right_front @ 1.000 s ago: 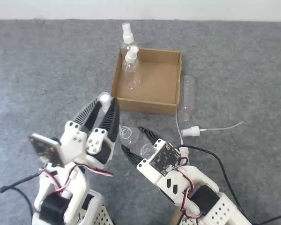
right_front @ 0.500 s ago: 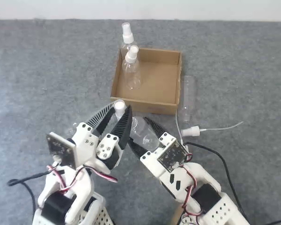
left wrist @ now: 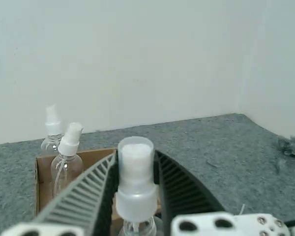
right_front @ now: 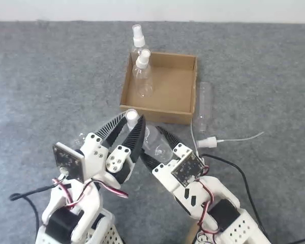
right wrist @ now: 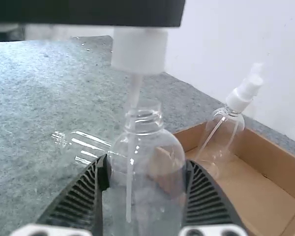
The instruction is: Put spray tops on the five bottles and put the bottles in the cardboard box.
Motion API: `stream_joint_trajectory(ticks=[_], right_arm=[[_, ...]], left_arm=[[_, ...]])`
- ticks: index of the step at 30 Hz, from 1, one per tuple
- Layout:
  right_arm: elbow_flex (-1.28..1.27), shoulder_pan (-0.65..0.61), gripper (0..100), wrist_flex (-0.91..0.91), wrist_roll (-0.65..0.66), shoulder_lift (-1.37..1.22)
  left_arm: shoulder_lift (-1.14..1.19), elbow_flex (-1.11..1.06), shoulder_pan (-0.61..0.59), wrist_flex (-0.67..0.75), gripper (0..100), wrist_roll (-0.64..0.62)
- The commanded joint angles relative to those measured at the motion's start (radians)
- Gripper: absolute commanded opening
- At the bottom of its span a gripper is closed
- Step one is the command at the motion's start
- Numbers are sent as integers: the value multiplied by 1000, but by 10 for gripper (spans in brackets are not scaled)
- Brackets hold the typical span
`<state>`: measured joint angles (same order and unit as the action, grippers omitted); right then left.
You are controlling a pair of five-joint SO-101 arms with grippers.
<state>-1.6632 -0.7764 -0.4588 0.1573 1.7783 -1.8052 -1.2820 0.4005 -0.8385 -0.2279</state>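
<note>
My left gripper (right_front: 130,118) is shut on a white spray top (right_front: 131,117), which stands between its fingers (left wrist: 135,172). My right gripper (right_front: 153,145) is shut on a clear open bottle (right wrist: 142,172), held upright just in front of the cardboard box (right_front: 185,63). The spray top (right wrist: 137,49) hangs a little above the bottle's neck, its tube reaching down into the bottle. One bottle with a spray top (right_front: 142,76) stands in the box's far left corner. Another topped bottle (right_front: 138,39) stands behind the box.
A clear bottle without a top (right_front: 204,104) lies along the box's right side. A loose spray top (right_front: 207,142) with a long tube lies on the grey carpet right of my right gripper. Another bare bottle (right wrist: 81,145) lies on the carpet left of the arms.
My left gripper carried the spray top right and a little back until it stood over the bottle. My right gripper brought the bottle toward the box and more upright. Little moved in the last half second.
</note>
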Motion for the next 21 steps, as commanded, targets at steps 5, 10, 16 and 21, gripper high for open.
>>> stream_joint_trajectory(ticks=[5,10,16,21], right_arm=[[-20,24,35,28,-9,38],[-20,24,35,27,-9,36],[-20,24,35,21,-9,35],[-20,24,35,19,-9,35]], left_arm=[[-14,5,-8,-21,156,5],[-14,50,-9,-72,188,5],[-15,120,-83,-109,190,-3],[-17,153,-235,-106,192,-83]])
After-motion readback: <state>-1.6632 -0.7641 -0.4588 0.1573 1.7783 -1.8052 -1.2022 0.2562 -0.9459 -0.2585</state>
